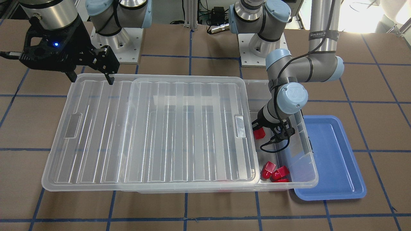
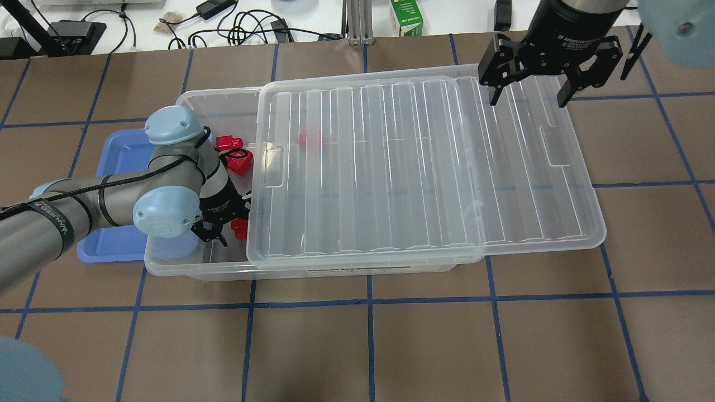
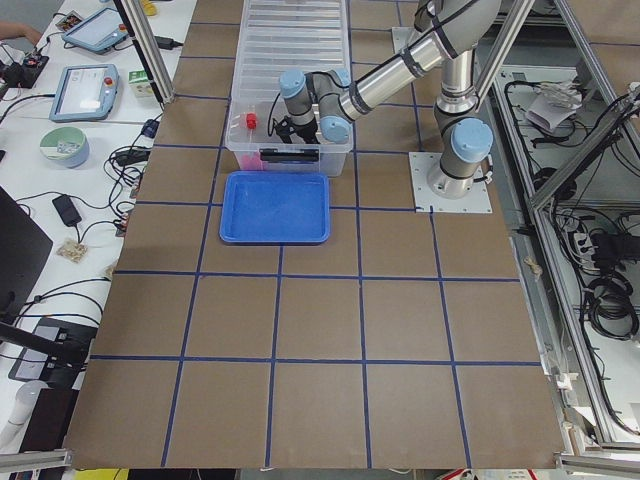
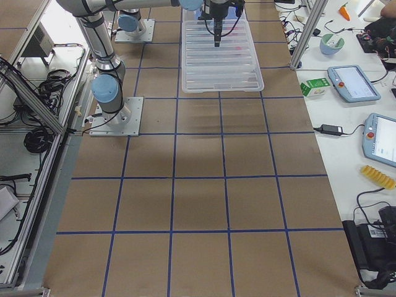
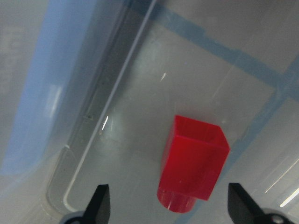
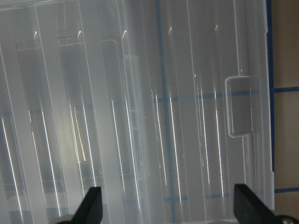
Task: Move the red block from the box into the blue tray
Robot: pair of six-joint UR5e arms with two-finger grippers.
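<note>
Spanning several squares of the brown table (image 2: 391,346) with its blue tape grid, the box (image 2: 190,262) lies lengthwise across the robot's front. Its ribbed clear lid (image 2: 424,167) sits on top but is shifted toward the robot's right, so it overhangs that end and leaves the left end uncovered. The blue tray (image 1: 334,154) lies just beside that uncovered end, on the table, with nothing in it; whether its rim touches the box cannot be told. The left arm bends down into the uncovered part. The left gripper (image 5: 169,205) is low inside the box, its two fingers spread wide apart and holding nothing. Between the two fingertips, touching neither, the red block (image 5: 194,161) lies on the clear floor of the box, near the rounded corner of the wall, its short round stud pointing toward the wrist camera's lower edge. The right gripper (image 2: 527,100) hangs above the lid's far corner on the robot's right, its fingers also spread and empty, with only ribbed plastic below them. A small cluster of other red blocks (image 1: 274,171) rests in the uncovered end on the operators' side, and one more red block (image 2: 310,138) shows dimly through the lid.
</note>
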